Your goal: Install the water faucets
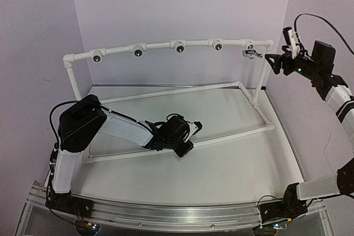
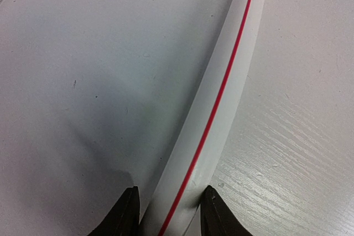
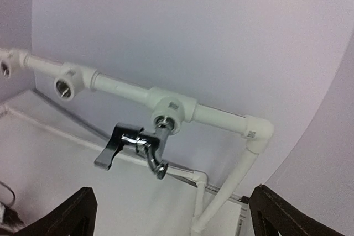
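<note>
One silver water faucet (image 1: 253,53) hangs from the rightmost fitting of the white pipe frame's top rail (image 1: 160,45); in the right wrist view the faucet (image 3: 138,146) shows its dark lever to the left and its spout pointing down. My right gripper (image 1: 271,63) is open and empty, raised just right of the faucet and apart from it; its fingertips (image 3: 77,211) frame the bottom of the wrist view. My left gripper (image 1: 185,145) is low on the table, its jaws closed around the frame's base pipe (image 2: 221,103), which has a red stripe. No other faucet is in view.
Several open round fittings (image 1: 138,52) sit along the top rail. The frame's right upright (image 1: 261,75) and corner elbow (image 3: 259,128) stand close to my right gripper. Lavender walls enclose the white table (image 1: 221,164).
</note>
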Controlling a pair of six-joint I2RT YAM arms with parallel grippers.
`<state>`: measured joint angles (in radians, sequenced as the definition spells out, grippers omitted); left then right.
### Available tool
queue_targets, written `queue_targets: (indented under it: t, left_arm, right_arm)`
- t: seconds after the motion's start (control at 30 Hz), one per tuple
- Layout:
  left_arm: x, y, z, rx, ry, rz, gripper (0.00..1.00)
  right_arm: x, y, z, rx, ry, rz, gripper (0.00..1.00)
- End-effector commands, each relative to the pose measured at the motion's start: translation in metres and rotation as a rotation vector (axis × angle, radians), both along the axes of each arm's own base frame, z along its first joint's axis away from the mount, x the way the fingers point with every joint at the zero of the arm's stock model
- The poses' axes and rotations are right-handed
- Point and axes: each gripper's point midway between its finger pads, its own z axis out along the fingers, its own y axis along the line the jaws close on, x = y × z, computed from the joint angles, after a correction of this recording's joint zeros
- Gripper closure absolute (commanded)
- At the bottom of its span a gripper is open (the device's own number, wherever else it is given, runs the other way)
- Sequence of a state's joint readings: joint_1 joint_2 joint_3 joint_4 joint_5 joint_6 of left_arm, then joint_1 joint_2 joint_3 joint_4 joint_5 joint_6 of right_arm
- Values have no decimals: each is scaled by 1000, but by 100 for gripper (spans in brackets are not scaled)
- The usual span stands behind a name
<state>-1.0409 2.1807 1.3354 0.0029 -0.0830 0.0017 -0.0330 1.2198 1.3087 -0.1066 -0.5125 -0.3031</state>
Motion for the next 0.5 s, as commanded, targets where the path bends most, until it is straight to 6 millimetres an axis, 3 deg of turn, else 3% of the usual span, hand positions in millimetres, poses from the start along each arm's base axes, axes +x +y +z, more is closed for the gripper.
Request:
queue_targets:
  t: [0.0, 0.13, 0.27, 0.47]
  left_arm:
    - [-109, 125, -141, 504, 466, 37, 100]
    - [-110, 126, -140, 505, 465, 39, 100]
    - [-109, 125, -140, 505, 465, 42, 100]
    - [-109, 126, -141, 512, 464, 41, 100]
  right_arm:
    - [-14, 32, -28, -595, -133, 189, 2]
    - [-4, 52, -30, -811, -174, 237, 2]
    - [12, 67, -33, -902, -186, 233, 2]
    - [46, 82, -30, -974, -216, 71, 2]
